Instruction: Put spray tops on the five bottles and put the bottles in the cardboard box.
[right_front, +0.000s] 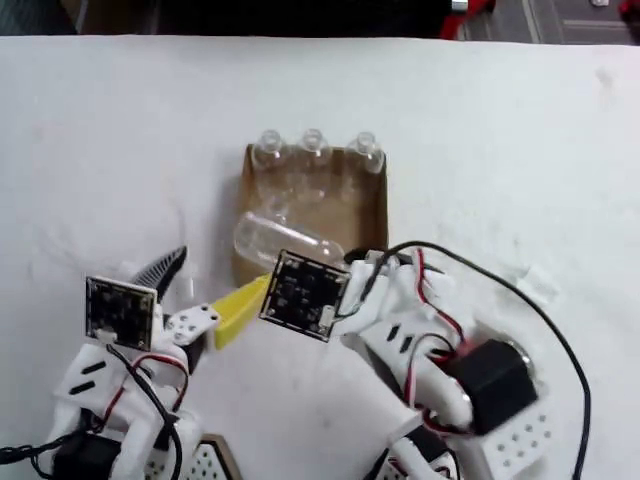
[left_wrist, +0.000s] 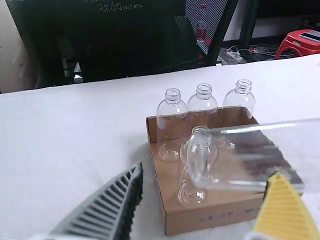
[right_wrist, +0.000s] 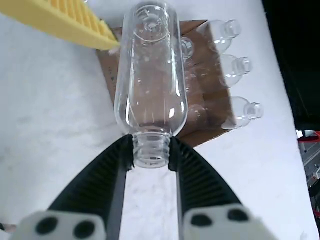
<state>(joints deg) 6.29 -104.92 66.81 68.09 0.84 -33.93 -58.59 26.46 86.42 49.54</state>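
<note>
Right claw (right_wrist: 151, 150) clamps the neck of a clear plastic bottle (right_wrist: 150, 75) stretched ahead over the brown cardboard box (right_wrist: 207, 135); left claw (right_front: 222, 268) gapes wide.

Three clear bottles (left_wrist: 202, 107) stand along the cardboard box's (left_wrist: 210, 217) far wall, a fourth bottle (left_wrist: 199, 152) nearer.

Table top (right_front: 110, 130): white, matt.
Behind the table: 1 dark office chair (left_wrist: 125, 45).
Floor: 1 red stool (left_wrist: 300, 39); perhaps a power strip (left_wrist: 231, 54) with cables.
</note>
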